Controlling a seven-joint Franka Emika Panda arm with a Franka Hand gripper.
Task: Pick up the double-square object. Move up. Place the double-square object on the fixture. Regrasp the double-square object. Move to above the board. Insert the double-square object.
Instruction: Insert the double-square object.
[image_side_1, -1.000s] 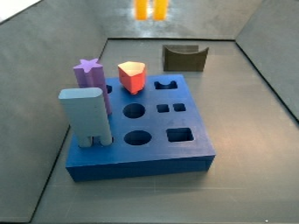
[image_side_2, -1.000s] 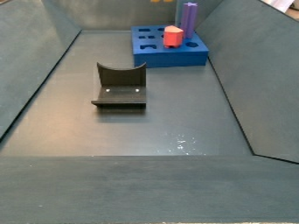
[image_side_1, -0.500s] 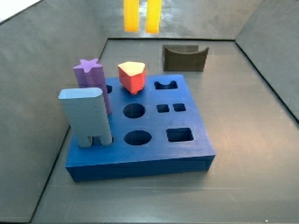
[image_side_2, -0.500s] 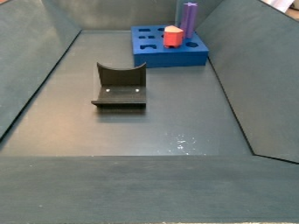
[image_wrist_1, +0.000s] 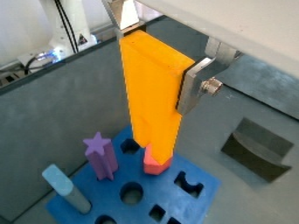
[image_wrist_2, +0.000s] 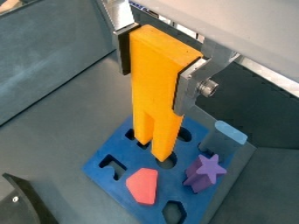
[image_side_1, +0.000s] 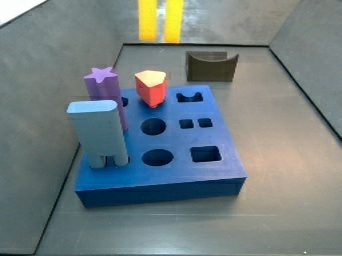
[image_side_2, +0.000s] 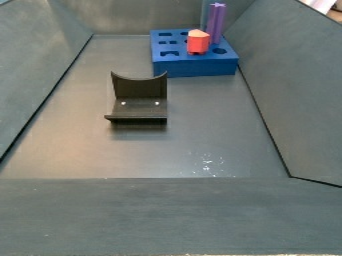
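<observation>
- Already the jaws of the gripper (image_wrist_2: 158, 74) are clamped on the double-square object (image_wrist_2: 159, 96), held upright high over the board (image_wrist_2: 163, 166).
- The fixture (image_side_2: 136, 98) stands empty, well apart from the board.
- Judging by this, pick-up and regrasp look done; only lowering the prongs and insertion remain.

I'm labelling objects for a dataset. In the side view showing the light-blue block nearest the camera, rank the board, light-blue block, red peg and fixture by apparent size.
Largest to smallest:
1. the board
2. the light-blue block
3. the red peg and the fixture look alike; the fixture stands farther back, so unranked.
The gripper is out of this view; only the double-square object shows.
</observation>
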